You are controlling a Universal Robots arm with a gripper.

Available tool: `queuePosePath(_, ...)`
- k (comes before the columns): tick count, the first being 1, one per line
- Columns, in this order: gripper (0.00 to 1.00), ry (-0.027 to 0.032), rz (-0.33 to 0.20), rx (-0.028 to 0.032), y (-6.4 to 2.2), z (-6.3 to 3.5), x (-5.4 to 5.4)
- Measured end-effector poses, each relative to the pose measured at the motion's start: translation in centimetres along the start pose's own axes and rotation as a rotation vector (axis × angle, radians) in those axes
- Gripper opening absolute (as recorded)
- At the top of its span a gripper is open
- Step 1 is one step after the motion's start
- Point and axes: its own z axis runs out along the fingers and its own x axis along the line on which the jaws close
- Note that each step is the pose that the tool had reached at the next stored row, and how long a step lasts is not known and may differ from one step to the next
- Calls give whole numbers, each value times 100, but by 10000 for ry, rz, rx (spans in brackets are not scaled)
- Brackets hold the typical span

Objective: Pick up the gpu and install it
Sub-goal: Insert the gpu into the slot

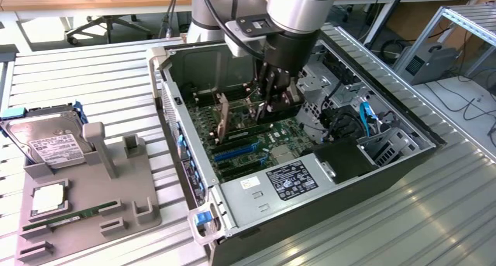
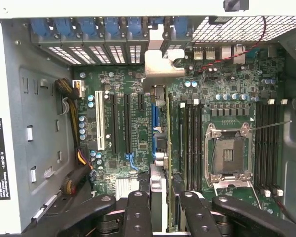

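One card: the gpu (image 2: 160,148) stands on edge over the motherboard (image 2: 138,128), its silver bracket (image 2: 160,61) at the far end from the gripper.
Hidden: near end of the gpu, behind the fingers (image 2: 138,212).
Gripper (image 2: 164,210): partly closed, clamped on the gpu's near end.
Computer case (image 1: 256,205): around the gripper (image 1: 273,106).
Tray (image 1: 85,208): well apart, holding a hard drive (image 1: 46,139).
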Motion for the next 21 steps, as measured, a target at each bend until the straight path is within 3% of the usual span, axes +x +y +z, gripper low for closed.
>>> queuePosePath(21,27,1,-1,0,0,42,13)
